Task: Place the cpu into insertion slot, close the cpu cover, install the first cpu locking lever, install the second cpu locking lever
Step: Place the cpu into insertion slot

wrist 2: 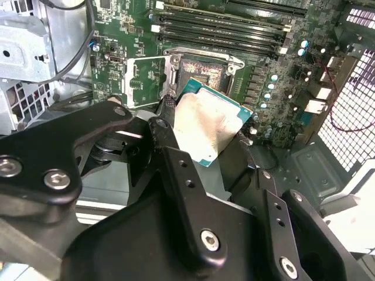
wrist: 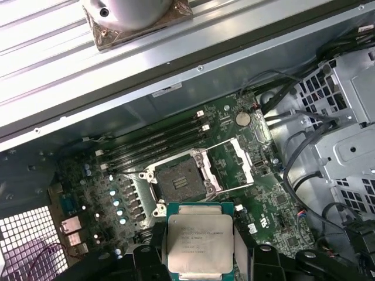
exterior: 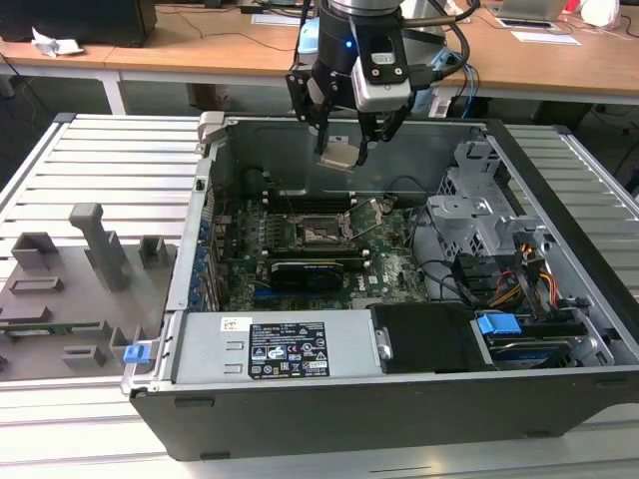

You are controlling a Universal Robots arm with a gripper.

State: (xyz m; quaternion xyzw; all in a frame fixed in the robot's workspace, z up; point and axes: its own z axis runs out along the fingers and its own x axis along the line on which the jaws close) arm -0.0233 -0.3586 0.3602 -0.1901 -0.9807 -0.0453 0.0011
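Note:
My gripper (exterior: 340, 150) holds the cpu (exterior: 337, 156), gripping two opposite edges, and hangs well above the open computer case. In both wrist views the cpu (wrist: 199, 243) (wrist 2: 208, 126) shows its silver-tan top and green rim between the black fingers (wrist: 242, 253). The insertion slot (exterior: 318, 233) (wrist: 181, 180) (wrist 2: 203, 72) lies open on the green board below, with nothing in it. Beside the slot, the cpu cover (wrist: 234, 164) (wrist 2: 144, 79) (exterior: 374, 211), a silvery frame, is swung open.
A long black card (exterior: 314, 270) sits just in front of the slot, and memory slots (wrist: 158, 140) lie behind it. The case holds a power supply (exterior: 270, 349) at the front and a metal drive cage (exterior: 479, 215) with cables. A grey fixture tray (exterior: 70, 289) lies outside.

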